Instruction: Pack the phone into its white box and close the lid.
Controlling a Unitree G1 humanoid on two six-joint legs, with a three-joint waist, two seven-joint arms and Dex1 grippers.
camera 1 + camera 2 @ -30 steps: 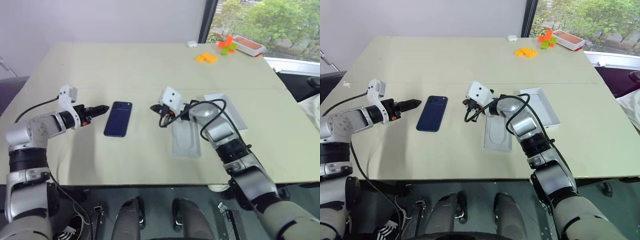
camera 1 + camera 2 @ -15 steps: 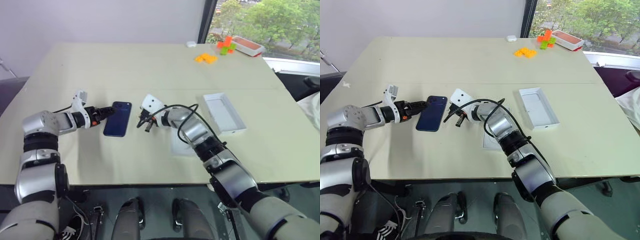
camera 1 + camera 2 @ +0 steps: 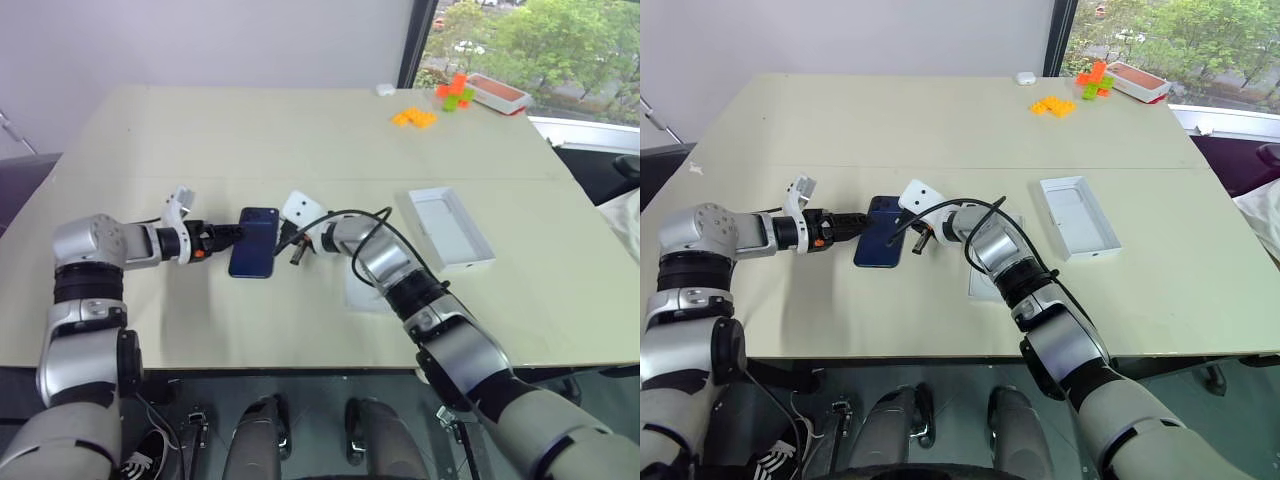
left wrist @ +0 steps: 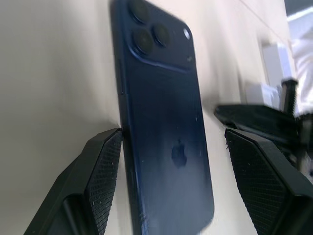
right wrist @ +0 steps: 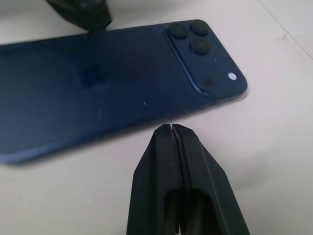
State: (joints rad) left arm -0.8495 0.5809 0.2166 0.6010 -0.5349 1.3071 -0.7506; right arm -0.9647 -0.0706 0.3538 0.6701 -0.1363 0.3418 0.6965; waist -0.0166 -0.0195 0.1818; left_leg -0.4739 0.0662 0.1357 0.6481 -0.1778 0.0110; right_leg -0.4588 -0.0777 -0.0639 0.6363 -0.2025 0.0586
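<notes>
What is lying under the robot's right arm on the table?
The tray half of the white box lies on the beige table there. The arm covers most of it, so its middle cannot be seen.

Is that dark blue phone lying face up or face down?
Face down: the dark navy-blue phone lies flat on the table, its glossy back and camera lenses facing up.
</notes>
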